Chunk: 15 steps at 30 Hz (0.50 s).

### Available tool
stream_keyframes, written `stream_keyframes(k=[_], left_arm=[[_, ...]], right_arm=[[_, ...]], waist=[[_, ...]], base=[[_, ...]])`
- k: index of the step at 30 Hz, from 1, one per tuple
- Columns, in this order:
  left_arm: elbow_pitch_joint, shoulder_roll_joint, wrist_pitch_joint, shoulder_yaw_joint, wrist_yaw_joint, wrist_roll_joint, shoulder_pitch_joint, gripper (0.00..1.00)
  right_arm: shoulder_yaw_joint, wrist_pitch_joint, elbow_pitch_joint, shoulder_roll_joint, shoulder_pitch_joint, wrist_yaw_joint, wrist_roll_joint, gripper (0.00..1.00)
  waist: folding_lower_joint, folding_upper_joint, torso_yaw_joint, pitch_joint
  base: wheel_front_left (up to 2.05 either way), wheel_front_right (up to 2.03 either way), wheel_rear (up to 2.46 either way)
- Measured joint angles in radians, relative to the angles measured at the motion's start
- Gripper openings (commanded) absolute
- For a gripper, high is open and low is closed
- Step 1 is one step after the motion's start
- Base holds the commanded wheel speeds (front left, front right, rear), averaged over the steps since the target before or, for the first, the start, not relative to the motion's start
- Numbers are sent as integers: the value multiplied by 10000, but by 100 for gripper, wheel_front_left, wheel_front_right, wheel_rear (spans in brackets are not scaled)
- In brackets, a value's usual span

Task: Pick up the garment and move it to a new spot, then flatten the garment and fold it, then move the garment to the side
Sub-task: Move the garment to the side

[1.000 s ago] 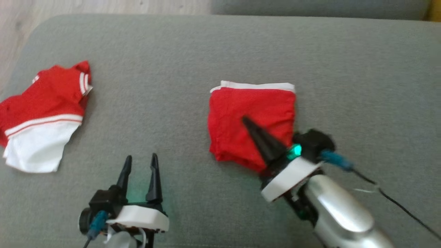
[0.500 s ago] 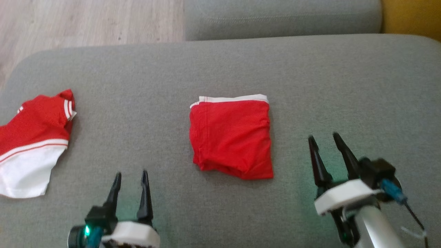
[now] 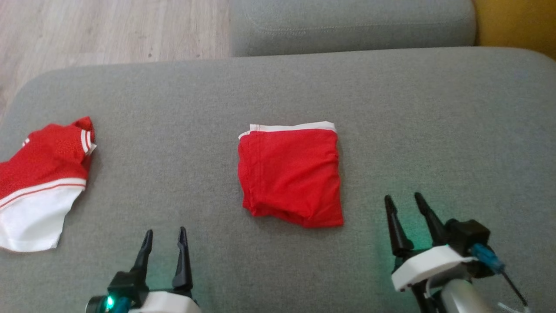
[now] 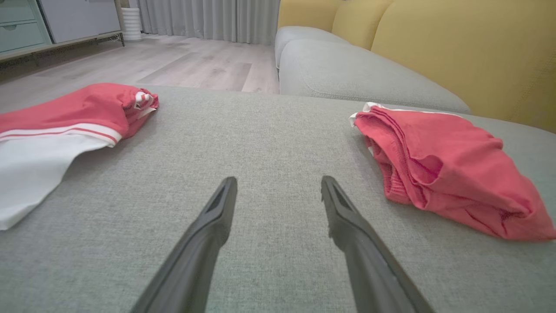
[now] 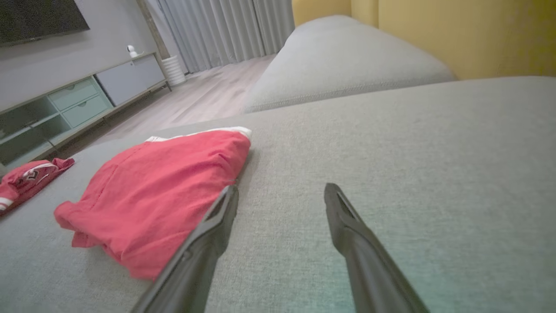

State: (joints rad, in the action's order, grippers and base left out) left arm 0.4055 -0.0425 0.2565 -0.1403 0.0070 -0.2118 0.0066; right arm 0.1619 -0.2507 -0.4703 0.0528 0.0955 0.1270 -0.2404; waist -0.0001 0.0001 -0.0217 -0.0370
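**Garment (image 3: 290,176) of red cloth, white-banded: folded, not yet aside**

It lies centred on the grey fabric sofa cushion (image 3: 412,108). Left pincer (image 3: 165,230) at seven o'clock, right pincer (image 3: 402,196) at four, both gape empty. Only the sideways move seems left.

room as i see it from the operator's station. nearest me, a broad grey upholstered seat (image 3: 278,87); beyond it, a second grey cushion (image 3: 347,21), backed by yellow upholstery (image 4: 456,43). a pale wood-plank floor (image 3: 108,26) runs to grey full-length curtains (image 4: 208,17). along a grey wall (image 5: 43,74) stands a low cabinet (image 5: 78,100) with pale green drawers, with a dark screen (image 5: 39,17) above it. the light i get is soft and even.
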Motion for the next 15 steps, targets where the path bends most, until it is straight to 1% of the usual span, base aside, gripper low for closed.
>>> stream_keyframes(k=[3, 7, 12, 13, 15], left_arm=[[-23, 0, 0, -222, -79, -127, -37, 100], [42, -6, 0, -514, -82, -456, -175, 100], [59, 2, 0, -920, -67, -556, -606, 100], [54, -2, 0, -1012, -63, -625, -710, 100], [56, -4, 0, -1103, -54, -671, -737, 100]], right_arm=[[474, 0, -637, -4, 318, 0, -253, 100], [1170, 0, -1845, -8, 1378, 0, -405, 100], [1233, 0, -2895, -2, 3049, 0, -485, 100], [1189, 0, -3484, 0, 3427, 0, -410, 100], [1197, 0, -3891, 12, 3522, 0, -512, 100]], waist=[[1, 0, -106, -158], [2, 0, -367, -376], [2, 0, -898, -683], [2, 0, -1147, -816], [2, 0, -1391, -955]], base=[[0, 0, 0], [0, 0, 0], [0, 0, 0], [0, 0, 0], [0, 0, 0]])
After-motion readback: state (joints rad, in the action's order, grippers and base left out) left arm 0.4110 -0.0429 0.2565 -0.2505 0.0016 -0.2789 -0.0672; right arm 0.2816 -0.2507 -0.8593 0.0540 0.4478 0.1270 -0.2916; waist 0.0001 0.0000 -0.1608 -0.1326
